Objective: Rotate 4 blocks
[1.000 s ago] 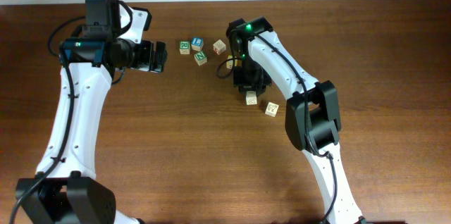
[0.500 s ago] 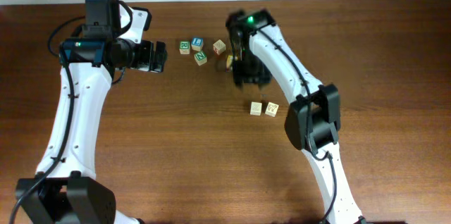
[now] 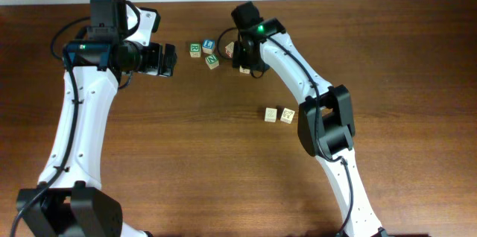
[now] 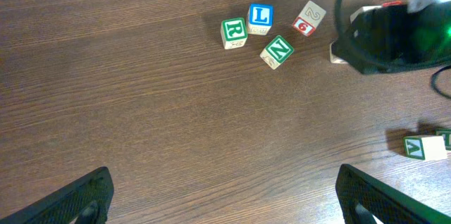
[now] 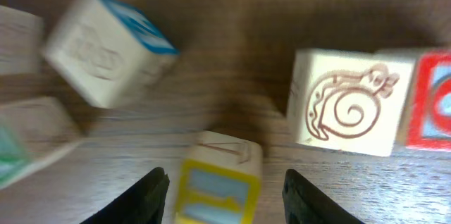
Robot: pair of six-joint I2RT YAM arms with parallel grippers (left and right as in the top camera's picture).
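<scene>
The yellow-faced block (image 5: 215, 185) is lying on the table (image 3: 186, 155) near its far edge, a pale wooden cube showing a yellow border around a light panel. It is sitting between the fingers (image 5: 151, 197) of the right gripper (image 5: 224, 196), which are standing apart. The left one is just beside the block and a gap is showing on the other side, so the claw is not clamping it. The right wrist view is giving this close look, along with a pale cube engraved with a snail (image 5: 345, 111) just beyond. From overhead the arm is hiding most of the block, leaving only a corner showing. The overhead view is instead showing 2 more task pieces well apart from it, nearer the robot: a cream block (image 3: 270, 115) and a second cream block (image 3: 288, 115) just beside it. The left wrist view is catching 1 of these with a greenish letter. It is also showing the green R cube (image 4: 233, 32), blue L cube (image 4: 260, 17) and green N cube (image 4: 277, 51) clustered close together. The left gripper (image 4: 224, 175) is hovering with its claw spread wide over bare wood.
</scene>
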